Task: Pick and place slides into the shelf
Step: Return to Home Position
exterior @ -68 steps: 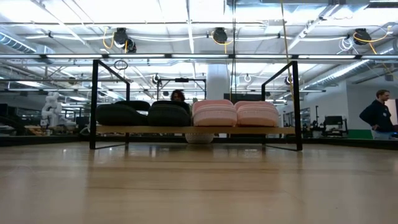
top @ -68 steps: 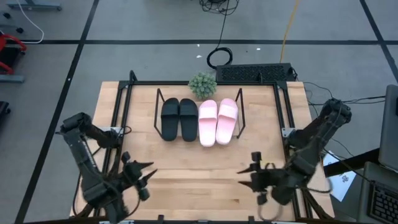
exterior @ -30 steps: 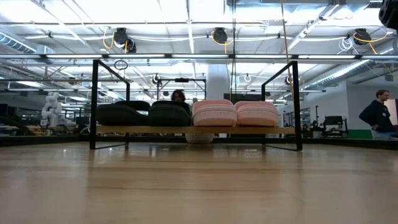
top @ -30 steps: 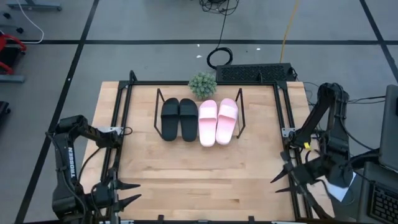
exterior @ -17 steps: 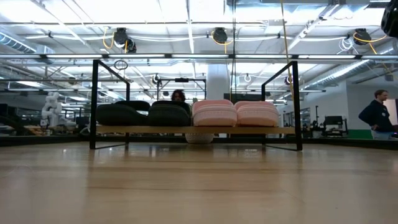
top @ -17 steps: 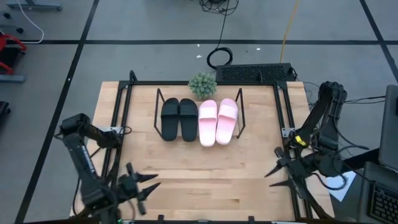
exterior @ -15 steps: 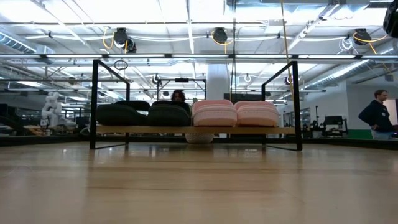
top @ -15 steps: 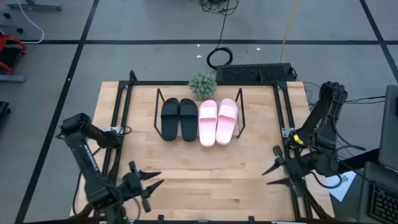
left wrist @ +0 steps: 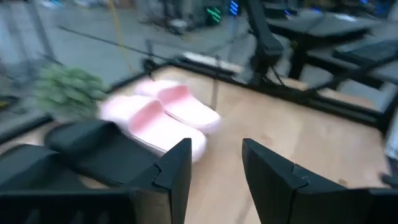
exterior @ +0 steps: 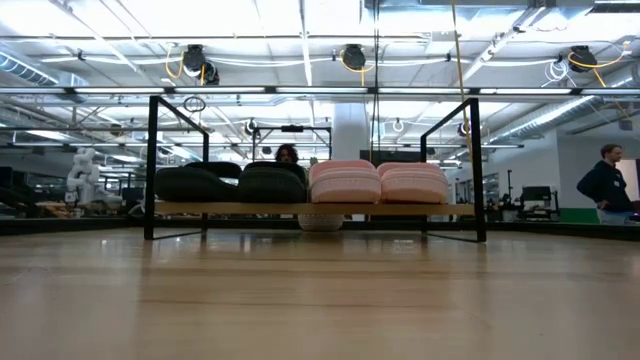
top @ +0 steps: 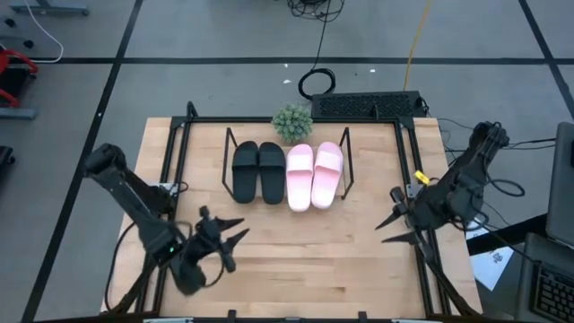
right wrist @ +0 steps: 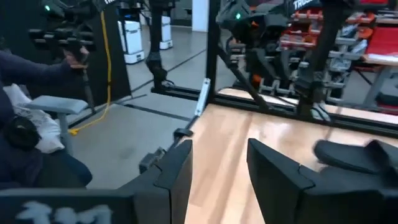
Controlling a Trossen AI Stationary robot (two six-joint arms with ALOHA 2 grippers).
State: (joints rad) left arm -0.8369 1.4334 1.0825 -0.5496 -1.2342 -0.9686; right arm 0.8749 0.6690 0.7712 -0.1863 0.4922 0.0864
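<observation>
light wooden tabletop (top: 296, 265) is seen bare from the shelf (top: 226, 170) to its near edge, with grey floor beyond every side. black slides (top: 258, 172) and pink slides (top: 315, 175) are lined up on the shelf by the far edge, long axes running far-to-near, straps farthest. the left gripper (top: 236, 235) is part open near the near-left corner, and the right gripper (top: 384, 231) is part open at the right edge.

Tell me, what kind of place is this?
Most likely a robotics lab or workshop. A dark left robot arm and a dark right robot arm stand at a light wooden table, the grey floor has black tape lines, and the high bare ceiling carries strip lights.
</observation>
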